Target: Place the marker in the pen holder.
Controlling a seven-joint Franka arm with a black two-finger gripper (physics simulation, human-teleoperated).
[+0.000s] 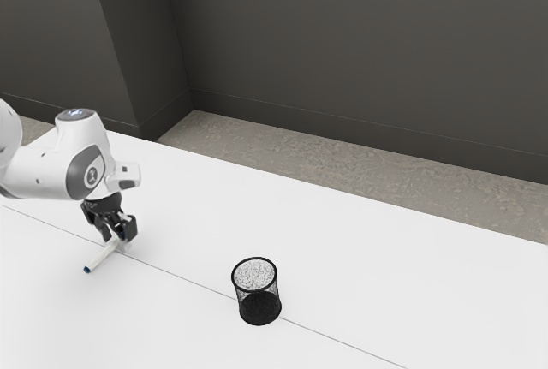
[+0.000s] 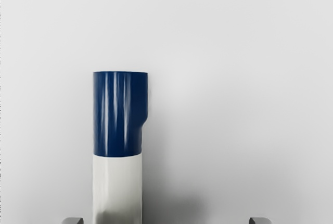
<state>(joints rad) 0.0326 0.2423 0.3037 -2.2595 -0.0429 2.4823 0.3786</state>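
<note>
Here we are, low over the white table (image 1: 385, 292), arm (image 1: 38, 172) coming in from the exterior view's left, black gripper (image 1: 118, 236) pointing down at the marker (image 1: 100, 257)! And our fingers (image 2: 73, 221) stand wide, one on each side of the marker's line, with room to spare between them. No grip on it, folks: the marker lies on the table, white barrel (image 2: 117, 190) running in under our hand, blue cap (image 2: 119, 115) poking out past the fingertips. Look at the spacing in the wrist view: the marker sits off-centre, near one finger, with a much broader gap to the other. There's the small bulge down one side of the cap, and a soft shadow (image 2: 179, 208) falling on the table beside the barrel.

Over in the exterior view, the cap end points away from us and to that view's right. And the pen holder (image 1: 254, 290)? Black mesh, round, upright, well apart from our gripper toward the exterior view's right, right by the thin seam (image 1: 190, 279) that crosses the table. Behind it all, mottled floor (image 1: 342, 163) and a dark wall (image 1: 360, 44). The marker is outside the pen holder!
</note>
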